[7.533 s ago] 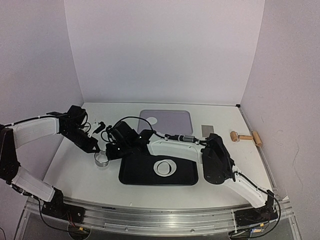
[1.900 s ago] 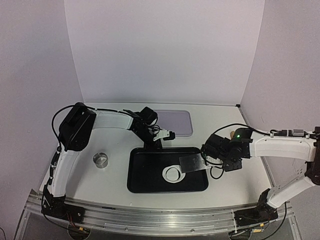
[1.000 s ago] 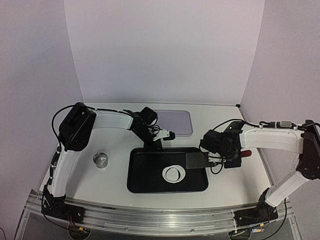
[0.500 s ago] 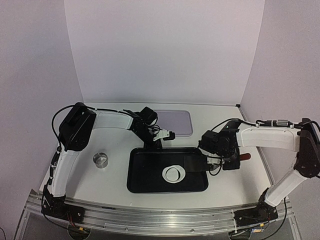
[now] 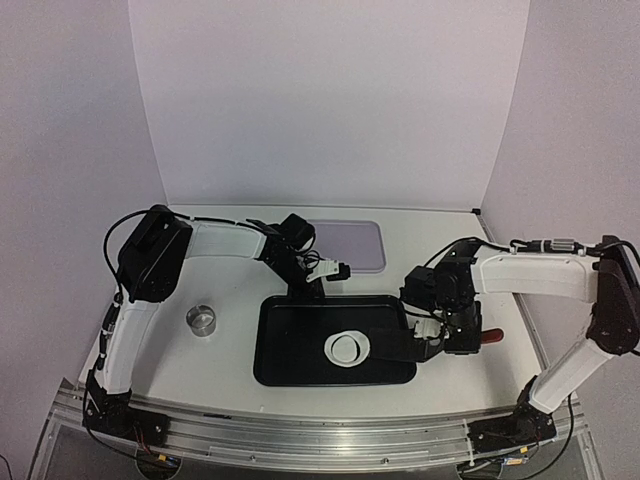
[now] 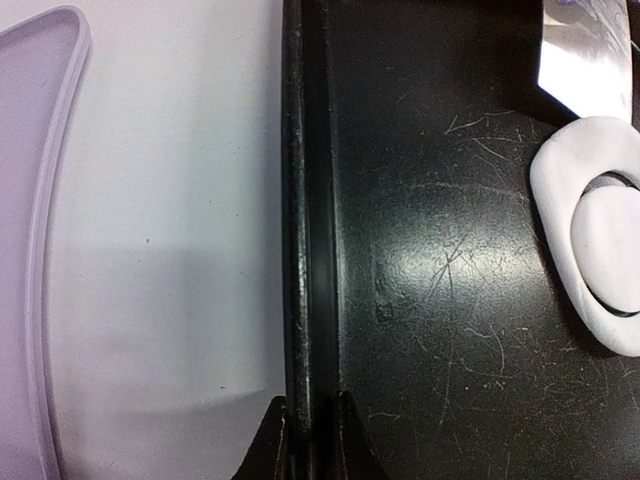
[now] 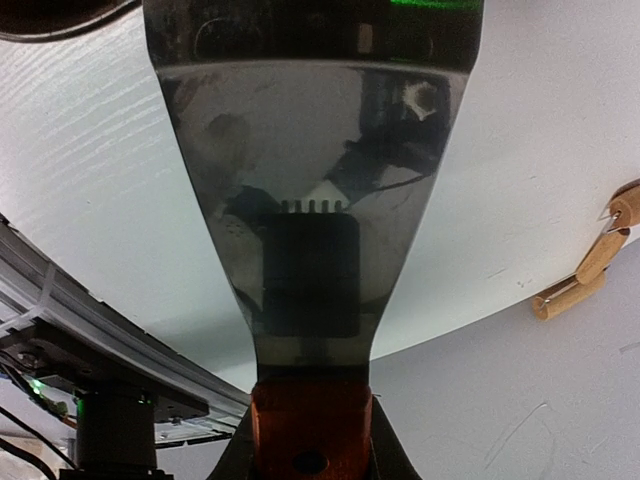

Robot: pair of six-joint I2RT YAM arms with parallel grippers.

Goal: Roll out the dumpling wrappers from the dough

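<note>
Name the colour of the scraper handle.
The scraper handle is orange-red, clearest in the right wrist view.

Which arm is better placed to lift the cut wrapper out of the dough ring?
Right. The right pincer holds the metal scraper, whose blade is over the black tray beside the dough ring and the wrapper. The left pincer is shut on the tray's far rim, probably steadying it.

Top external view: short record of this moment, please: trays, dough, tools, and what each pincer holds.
black tray: far rim clamped by left pincer
dough: ragged ring on black tray, around one round wrapper
scraper: held by right pincer, blade over tray at dough's right; contact unclear
metal ring: left of black tray, untouched
lavender tray: behind black tray
</note>
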